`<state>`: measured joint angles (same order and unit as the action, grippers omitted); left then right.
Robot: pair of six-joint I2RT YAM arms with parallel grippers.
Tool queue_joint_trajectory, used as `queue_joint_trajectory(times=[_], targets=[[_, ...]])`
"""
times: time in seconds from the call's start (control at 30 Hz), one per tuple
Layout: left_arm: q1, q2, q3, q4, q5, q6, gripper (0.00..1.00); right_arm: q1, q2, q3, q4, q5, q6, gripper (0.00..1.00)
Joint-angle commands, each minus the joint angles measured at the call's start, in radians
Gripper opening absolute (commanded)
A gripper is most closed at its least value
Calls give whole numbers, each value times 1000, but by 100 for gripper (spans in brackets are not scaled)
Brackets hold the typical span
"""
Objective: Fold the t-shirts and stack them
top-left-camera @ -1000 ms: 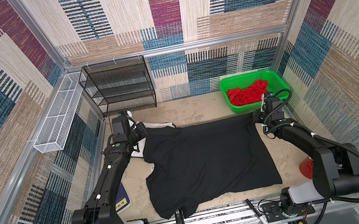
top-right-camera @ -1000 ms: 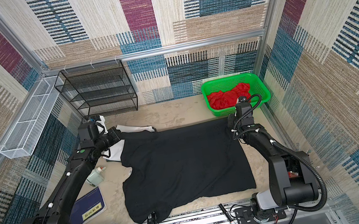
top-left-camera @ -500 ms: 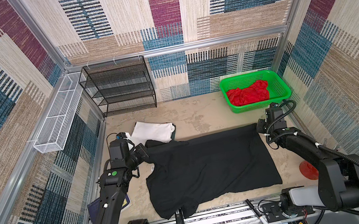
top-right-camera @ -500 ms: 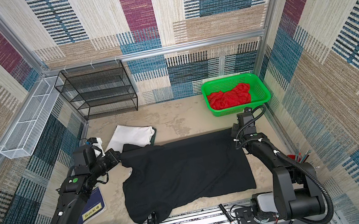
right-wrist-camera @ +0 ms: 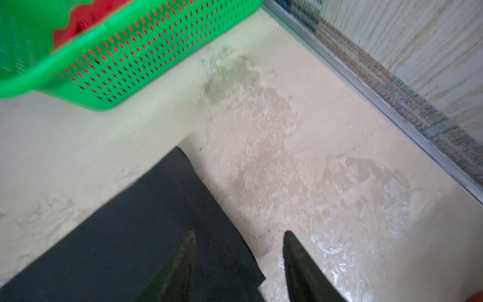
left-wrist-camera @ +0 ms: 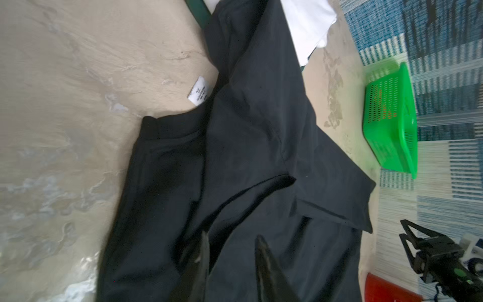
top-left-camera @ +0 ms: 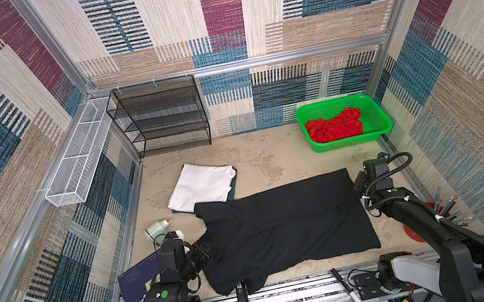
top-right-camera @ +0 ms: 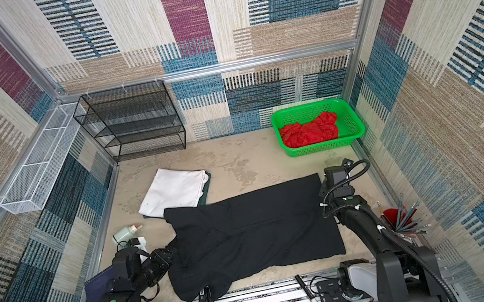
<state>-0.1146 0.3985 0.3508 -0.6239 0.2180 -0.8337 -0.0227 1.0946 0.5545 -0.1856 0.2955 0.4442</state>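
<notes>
The soft black short-sleeved t-shirt lies folded over on the beige table, 1 sleeve lapping the folded white t-shirt. The left gripper hangs over its collar end with jaws slightly parted, empty. The right gripper gapes wide astride its opposite edge, empty.

Both top views look steeply down from high above the near edge of the desk toward the back wall, far enough off to take in the whole surface. They share almost the entire scene, shifted slightly sideways. The left wrist camera sits close above the black t-shirt, facing past the left gripper across the cloth toward the green basket. The right wrist camera hangs close over that shirt's corner, looking past the right gripper at the same basket.
</notes>
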Motion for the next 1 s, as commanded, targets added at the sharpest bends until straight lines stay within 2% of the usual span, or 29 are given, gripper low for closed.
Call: queue_joint_trajectory(times=[0.0,0.07,0.13,0.27,0.4,0.53,0.67,0.7,0.83,0.93,0.97], targets=[[0,86,30,70,-46,43,37,2,-16,21,79,-102,8,65],[-10,259,71,199,-2,108,37,10,32,52,91,-212,5,66],[-62,472,164,278,30,181,37,38,103,86,100,-302,0,64],[-245,853,402,265,27,326,43,146,264,166,50,-323,-16,63],[-331,1088,513,264,55,350,43,179,341,157,77,-403,21,64],[-379,1187,555,286,56,365,48,188,352,140,84,-406,23,64],[-401,1223,576,284,61,372,50,188,358,149,68,-398,1,64],[-405,1229,584,265,64,381,48,188,361,153,66,-394,-3,64],[-423,1206,581,193,131,405,26,188,371,163,70,-389,-14,65],[-437,1174,593,89,269,441,17,188,385,177,63,-382,-27,65],[-440,1162,605,37,342,466,16,188,390,183,63,-377,-32,65]])
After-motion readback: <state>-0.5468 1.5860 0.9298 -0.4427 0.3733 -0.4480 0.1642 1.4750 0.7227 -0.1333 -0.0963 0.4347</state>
